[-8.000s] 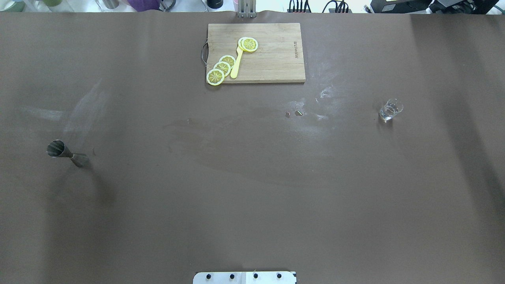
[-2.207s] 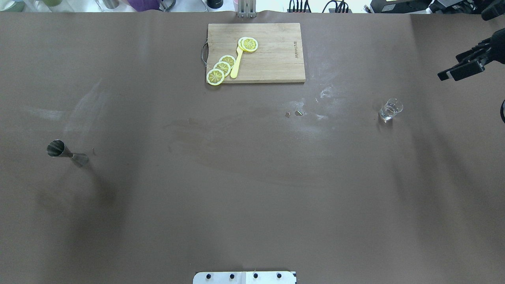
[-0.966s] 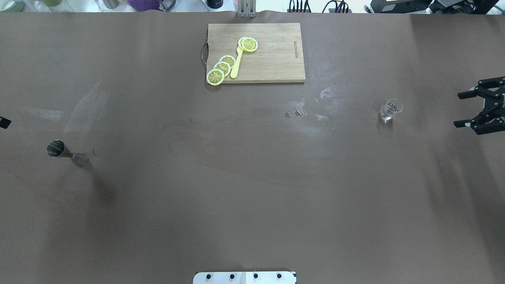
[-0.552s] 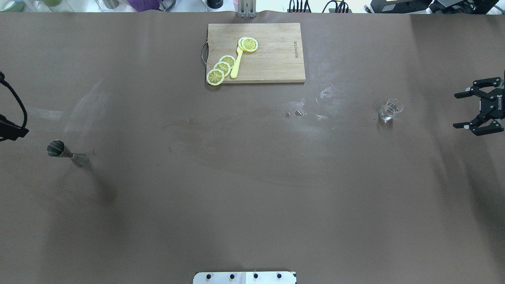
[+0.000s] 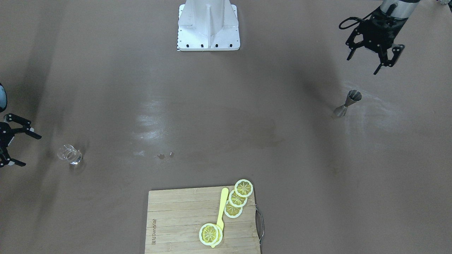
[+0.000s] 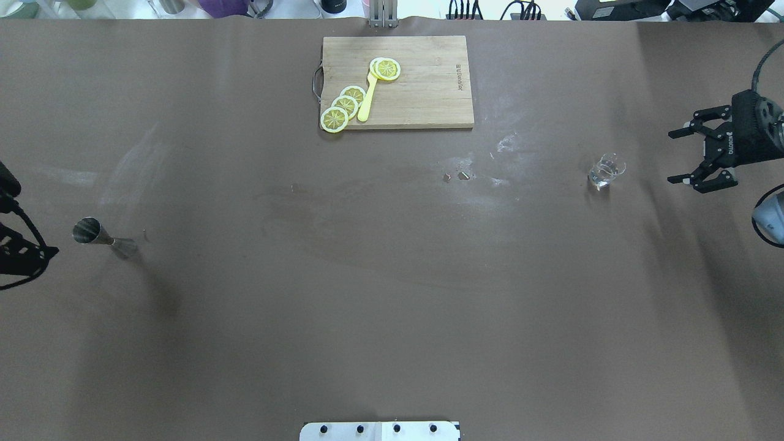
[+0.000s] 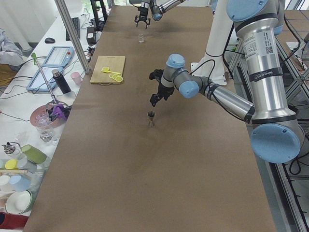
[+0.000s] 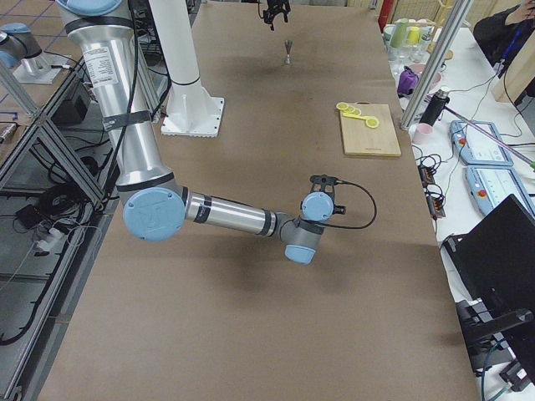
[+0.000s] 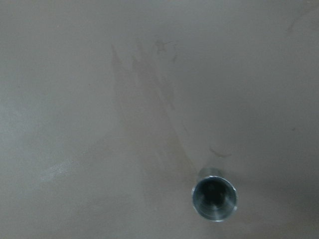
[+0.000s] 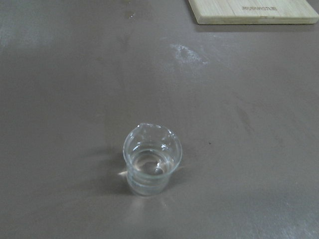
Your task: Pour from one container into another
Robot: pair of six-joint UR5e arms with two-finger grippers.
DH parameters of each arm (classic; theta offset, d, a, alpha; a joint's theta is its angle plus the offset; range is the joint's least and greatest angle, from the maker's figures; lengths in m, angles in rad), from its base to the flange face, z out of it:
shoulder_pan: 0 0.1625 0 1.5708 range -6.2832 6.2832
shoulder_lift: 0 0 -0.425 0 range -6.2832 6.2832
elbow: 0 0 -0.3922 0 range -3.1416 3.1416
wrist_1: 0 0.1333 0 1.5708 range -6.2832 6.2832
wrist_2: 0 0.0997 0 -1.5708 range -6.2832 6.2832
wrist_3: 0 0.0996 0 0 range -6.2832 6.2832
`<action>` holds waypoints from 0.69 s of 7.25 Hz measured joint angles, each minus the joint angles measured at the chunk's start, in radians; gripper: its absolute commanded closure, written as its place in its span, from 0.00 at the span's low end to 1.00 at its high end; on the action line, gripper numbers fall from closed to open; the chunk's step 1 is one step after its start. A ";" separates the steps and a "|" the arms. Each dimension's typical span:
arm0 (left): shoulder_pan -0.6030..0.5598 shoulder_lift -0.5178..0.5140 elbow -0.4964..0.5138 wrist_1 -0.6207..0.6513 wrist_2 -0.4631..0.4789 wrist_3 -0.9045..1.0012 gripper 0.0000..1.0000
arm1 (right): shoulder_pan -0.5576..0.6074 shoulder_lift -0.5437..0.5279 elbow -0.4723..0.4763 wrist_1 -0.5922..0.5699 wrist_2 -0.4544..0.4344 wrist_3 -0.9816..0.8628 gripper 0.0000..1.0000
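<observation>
Both the right tool (image 6: 674,157) and the left tool (image 5: 363,65) hang empty, jaws spread wide. We see the glass (image 6: 606,170) upright on the tabletop (image 6: 392,294) at our right, near the right tool but not touching it. The jigger (image 5: 348,104) stands upright at our far left, with the left tool raised over the tabletop close by. Well apart, a board (image 6: 422,92) carries lemon slices (image 6: 344,105).

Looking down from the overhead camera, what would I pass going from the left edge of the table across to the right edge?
left tool, open → steel jigger → wooden cutting board → clear glass cup → right tool, open.
</observation>
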 measured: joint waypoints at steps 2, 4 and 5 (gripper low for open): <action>0.058 0.073 0.063 -0.309 0.021 -0.002 0.01 | -0.031 0.023 -0.014 0.000 -0.003 0.005 0.00; 0.088 0.152 0.139 -0.592 0.081 -0.032 0.01 | -0.054 0.028 -0.015 0.001 -0.002 0.009 0.01; 0.138 0.181 0.193 -0.769 0.162 -0.133 0.01 | -0.060 0.029 -0.017 0.001 -0.002 0.010 0.01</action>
